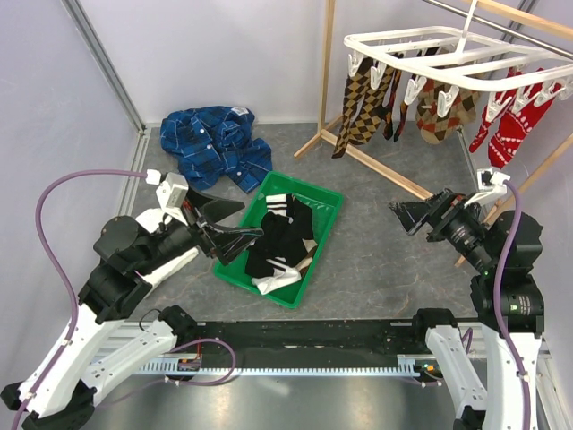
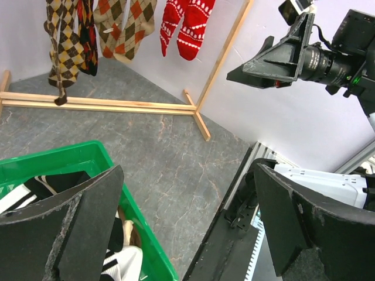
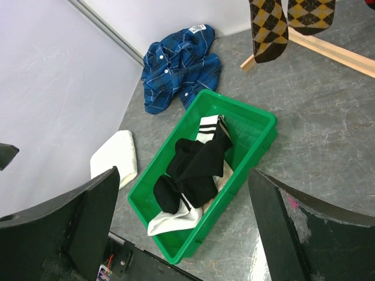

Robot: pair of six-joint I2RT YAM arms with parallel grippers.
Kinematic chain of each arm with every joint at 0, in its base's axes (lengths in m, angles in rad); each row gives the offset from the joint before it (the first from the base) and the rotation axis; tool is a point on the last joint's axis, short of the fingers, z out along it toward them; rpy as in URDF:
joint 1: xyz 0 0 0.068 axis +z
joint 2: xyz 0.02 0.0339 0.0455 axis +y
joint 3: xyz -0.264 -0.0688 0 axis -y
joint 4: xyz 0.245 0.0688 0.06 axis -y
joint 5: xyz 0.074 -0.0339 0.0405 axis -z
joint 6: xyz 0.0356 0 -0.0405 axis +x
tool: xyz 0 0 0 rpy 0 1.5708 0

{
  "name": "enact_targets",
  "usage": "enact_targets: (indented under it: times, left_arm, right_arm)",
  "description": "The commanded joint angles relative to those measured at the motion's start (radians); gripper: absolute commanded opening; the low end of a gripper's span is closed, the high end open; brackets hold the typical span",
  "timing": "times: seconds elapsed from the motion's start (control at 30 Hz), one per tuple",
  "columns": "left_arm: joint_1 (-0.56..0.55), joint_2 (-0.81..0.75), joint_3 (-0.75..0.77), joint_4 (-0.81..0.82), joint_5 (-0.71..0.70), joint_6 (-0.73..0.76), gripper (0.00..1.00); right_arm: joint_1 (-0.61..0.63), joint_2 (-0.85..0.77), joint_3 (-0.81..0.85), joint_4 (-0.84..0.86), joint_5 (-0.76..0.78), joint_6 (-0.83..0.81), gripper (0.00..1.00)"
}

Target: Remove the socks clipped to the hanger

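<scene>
The white hanger [image 1: 421, 49] hangs at the back right with socks clipped under it: brown argyle [image 1: 358, 107], tan argyle [image 1: 443, 112] and red patterned [image 1: 512, 125]. Black and white striped socks [image 1: 282, 242] lie in the green bin [image 1: 327, 202]. My left gripper [image 1: 252, 221] is open over the bin's near left side with nothing between its fingers [image 2: 187, 175]. My right gripper [image 1: 399, 219] is open and empty to the right of the bin, pointing left toward it [image 3: 183, 175]. Both grippers are well below the hanger and apart from it.
A blue plaid shirt [image 1: 215, 139] lies crumpled at the back left. The wooden stand's base bar [image 1: 385, 170] runs across the floor under the hanger. A folded white cloth [image 3: 117, 155] lies left of the bin. Walls close in on the left and at the back.
</scene>
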Motion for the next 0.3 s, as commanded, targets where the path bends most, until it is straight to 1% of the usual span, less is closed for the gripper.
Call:
enact_targets:
  times: [0.0,0.1,0.27]
  left_arm:
    - [-0.001,-0.025,-0.024,0.048,0.029,-0.037,0.99]
    - [-0.001,-0.029,-0.034,0.043,0.032,-0.04,0.99]
    - [-0.001,-0.034,-0.044,0.043,0.026,-0.043,0.99]
  right_arm:
    - [0.004,0.0,0.03,0.015,-0.007,0.002,0.98]
    - [0.003,0.008,0.035,0.022,-0.024,0.001,0.98]
    - [0.003,-0.011,0.035,0.031,0.0,0.019,0.98]
